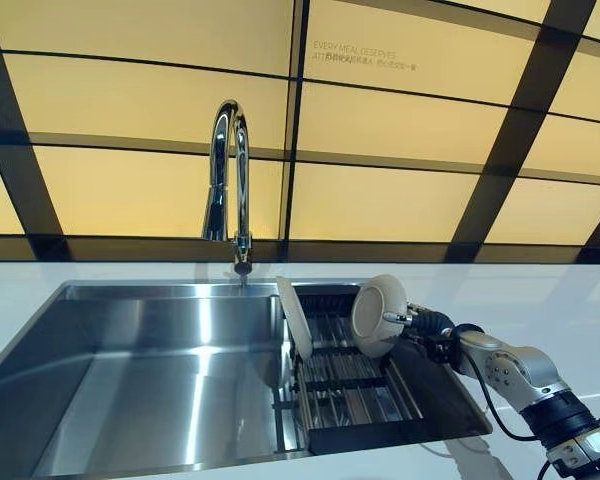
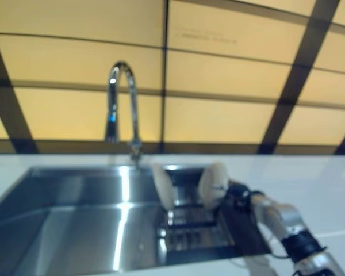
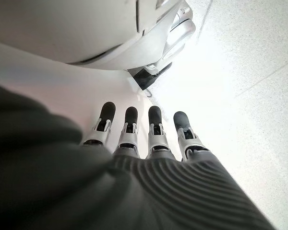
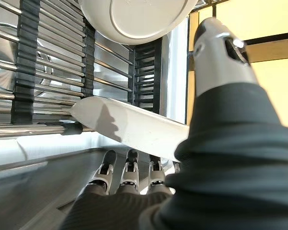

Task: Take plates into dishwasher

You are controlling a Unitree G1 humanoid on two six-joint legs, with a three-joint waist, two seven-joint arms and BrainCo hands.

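Observation:
A white plate (image 1: 377, 316) stands on edge over the right side of the dark slatted rack (image 1: 350, 385) in the sink. My right hand (image 1: 430, 325) is open at its rim; in the right wrist view that plate (image 4: 129, 125) lies between the thumb (image 4: 216, 52) and the fingers (image 4: 129, 170). A second white plate (image 1: 293, 318) stands upright at the rack's left end, its underside (image 4: 139, 19) showing past my hand. My left hand (image 3: 149, 158) appears only in its own wrist view, fingers straight, holding nothing.
The steel sink basin (image 1: 130, 380) lies left of the rack, with a tall chrome faucet (image 1: 230, 180) behind it. White countertop (image 1: 560, 300) surrounds the sink. A yellow panelled wall rises behind.

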